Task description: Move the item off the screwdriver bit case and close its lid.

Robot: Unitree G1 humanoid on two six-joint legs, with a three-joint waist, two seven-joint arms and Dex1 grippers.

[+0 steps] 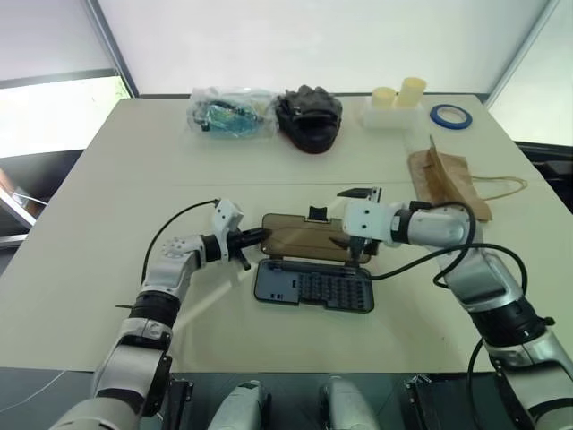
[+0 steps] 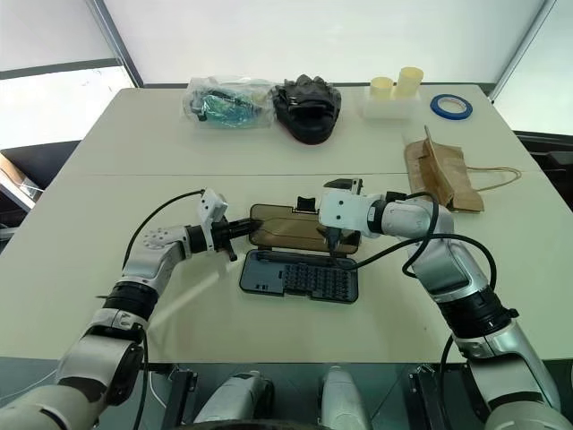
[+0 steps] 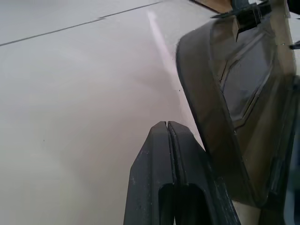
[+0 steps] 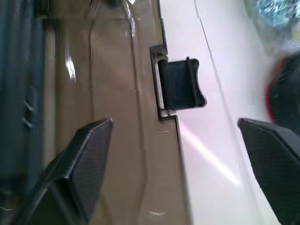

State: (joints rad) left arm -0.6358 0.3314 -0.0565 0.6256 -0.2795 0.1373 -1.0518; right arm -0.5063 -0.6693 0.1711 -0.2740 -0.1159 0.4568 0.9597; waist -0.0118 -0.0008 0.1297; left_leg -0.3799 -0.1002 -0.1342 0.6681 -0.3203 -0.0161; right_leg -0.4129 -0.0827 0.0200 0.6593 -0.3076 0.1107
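Centre table: flat dark plastic screwdriver bit case (image 1: 313, 287), translucent smoky-brown lid (image 1: 304, 236) folded back. Left gripper (image 3: 167, 125) clenched beside lid; right gripper (image 4: 176, 140) released above it. Creased brown paper bag (image 1: 445, 182) well apart, right.

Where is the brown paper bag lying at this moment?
In the head views, the brown paper bag lies on the table's right side, apart from the open screwdriver bit case, nearer than the blue tape roll.
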